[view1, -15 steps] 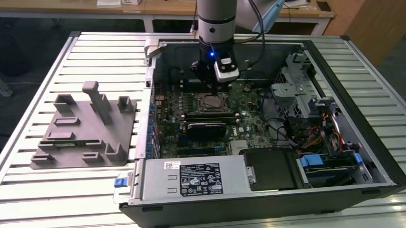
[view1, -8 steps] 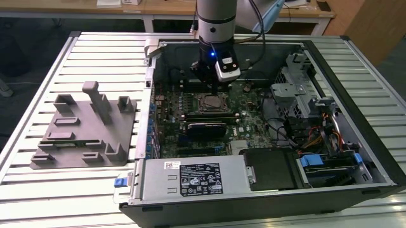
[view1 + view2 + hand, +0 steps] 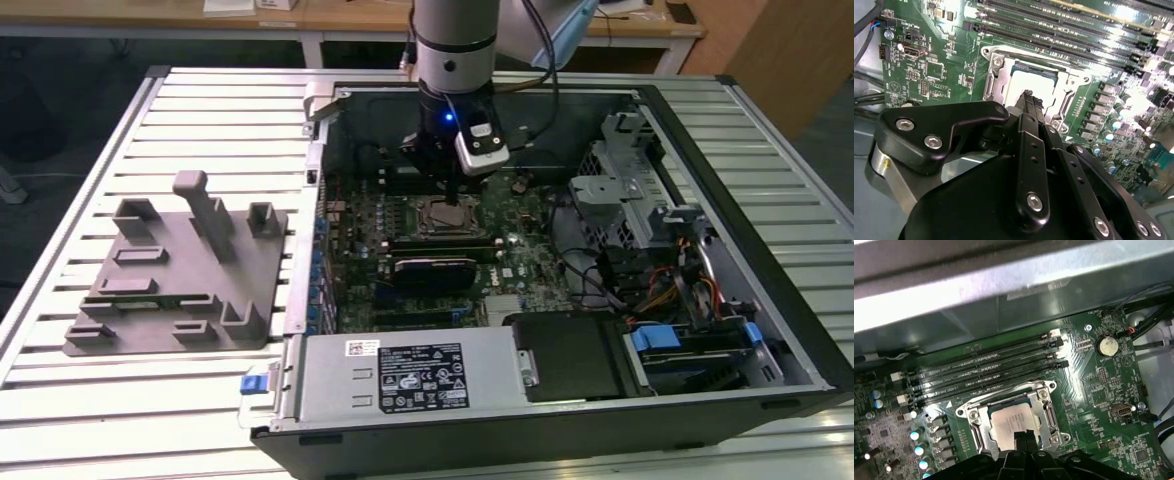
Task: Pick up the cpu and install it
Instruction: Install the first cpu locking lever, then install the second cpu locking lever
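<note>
The cpu (image 3: pixel 1010 423), a flat square chip with a pale silver top, lies in the metal-framed socket (image 3: pixel 1046 415) on the green motherboard (image 3: pixel 1094 405). In the second wrist view the cpu (image 3: pixel 1021 82) shows just past my fingertips. My gripper (image 3: pixel 1021 439) hangs directly over the chip's edge, its two black fingers pressed together with nothing between them. In the exterior view my gripper (image 3: pixel 454 192) reaches down inside the open computer case (image 3: pixel 787 350), just above the socket (image 3: pixel 447 218).
Black memory slots (image 3: pixel 989 370) run along one side of the socket, and a coin battery (image 3: pixel 1106 346) sits beyond them. A grey plastic fixture (image 3: pixel 180 270) stands on the table at the exterior view's left. The power supply box (image 3: pixel 407 375) and drive cage (image 3: pixel 627 170) crowd the case.
</note>
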`<control>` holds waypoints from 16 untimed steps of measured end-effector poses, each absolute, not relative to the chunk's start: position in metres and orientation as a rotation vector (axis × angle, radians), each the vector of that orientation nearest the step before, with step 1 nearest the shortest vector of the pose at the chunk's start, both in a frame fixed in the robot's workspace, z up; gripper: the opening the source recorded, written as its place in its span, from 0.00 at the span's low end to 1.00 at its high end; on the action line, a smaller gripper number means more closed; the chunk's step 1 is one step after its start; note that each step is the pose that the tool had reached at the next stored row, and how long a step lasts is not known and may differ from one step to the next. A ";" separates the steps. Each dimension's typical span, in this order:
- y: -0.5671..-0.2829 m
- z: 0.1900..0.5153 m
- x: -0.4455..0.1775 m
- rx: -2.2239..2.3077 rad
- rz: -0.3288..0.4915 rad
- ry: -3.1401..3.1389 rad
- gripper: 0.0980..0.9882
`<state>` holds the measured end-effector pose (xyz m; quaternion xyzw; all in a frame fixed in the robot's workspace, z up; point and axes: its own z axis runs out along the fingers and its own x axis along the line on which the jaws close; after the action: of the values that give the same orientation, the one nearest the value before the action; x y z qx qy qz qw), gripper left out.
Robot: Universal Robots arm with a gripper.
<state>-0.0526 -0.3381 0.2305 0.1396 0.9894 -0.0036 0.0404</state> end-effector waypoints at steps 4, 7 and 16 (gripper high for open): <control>-0.338 0.231 -0.053 0.426 -0.011 3.031 0.01; -0.338 0.231 -0.053 0.425 -0.011 3.031 0.01; -0.338 0.232 -0.053 0.425 -0.011 3.031 0.01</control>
<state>-0.0526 -0.3383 0.2322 0.1388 0.9895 -0.0037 0.0403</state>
